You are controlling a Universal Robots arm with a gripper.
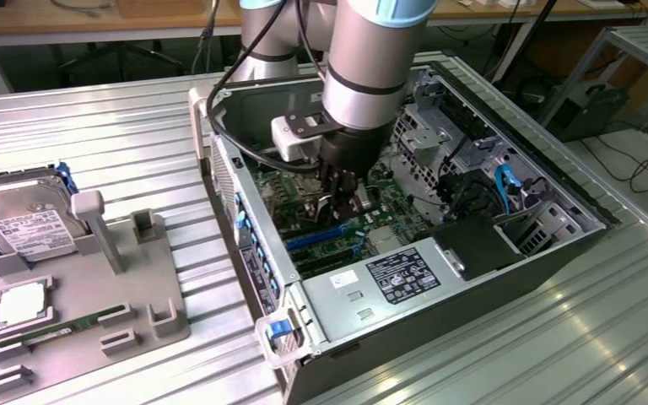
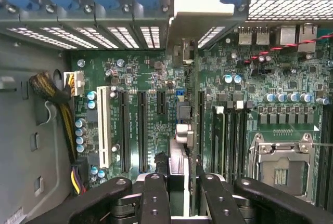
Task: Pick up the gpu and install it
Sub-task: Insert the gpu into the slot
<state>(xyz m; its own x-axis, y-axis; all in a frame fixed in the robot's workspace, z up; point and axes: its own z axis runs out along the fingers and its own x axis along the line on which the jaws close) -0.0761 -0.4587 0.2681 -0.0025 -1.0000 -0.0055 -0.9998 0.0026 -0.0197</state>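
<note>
Here, fingers (image 2: 177, 193) clenched on gpu (image 2: 183, 130), card edge-on, bracket toward case's rear slots (image 2: 104, 37).

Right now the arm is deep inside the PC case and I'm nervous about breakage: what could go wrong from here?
1. The flat green gpu card with its silver end bracket stands edge-on in the black claw, above the long black expansion slots. If it is misaligned, pressing down could strain the card or a slot.
2. The bracket sits close to the grey slotted rear panel and might catch there.
3. The yellow-and-black cable bundle lies nearby and could snag.
</note>
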